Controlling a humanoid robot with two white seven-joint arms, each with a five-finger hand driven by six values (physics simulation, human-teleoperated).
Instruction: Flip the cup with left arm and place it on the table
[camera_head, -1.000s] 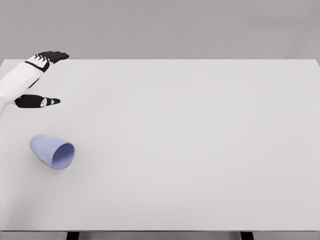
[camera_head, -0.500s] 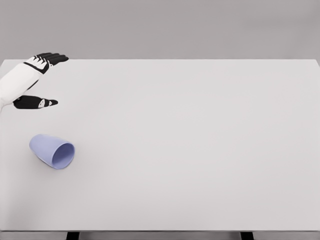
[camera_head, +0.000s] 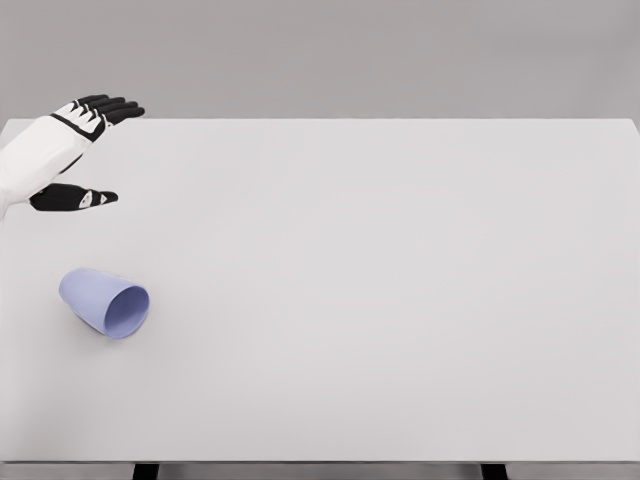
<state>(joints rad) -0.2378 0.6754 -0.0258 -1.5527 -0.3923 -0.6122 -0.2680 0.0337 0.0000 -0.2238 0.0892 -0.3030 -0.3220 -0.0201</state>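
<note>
— Where's the cup (camera_head: 104, 303)?

— Lying on its side near the left edge of the surface (camera_head: 380, 280), toward the front. Its mouth faces right and a bit toward us, and its closed base points back to the left. It's pale lavender, and you can see into the hollow.

— Is anything touching it?

— No. The left robot hand (camera_head: 62, 150) is well apart from it, farther back, by the far left corner of the surface.

— How is the hand set?

— Spread wide and holding nothing. The black fingers (camera_head: 112, 107) reach out to the right past the white back of the hand, and the thumb (camera_head: 75, 197) sticks out lower down, also pointing right, with a clear gap between them.

— And the arm?

— It comes in from the left edge; only the white forearm end shows.
</note>
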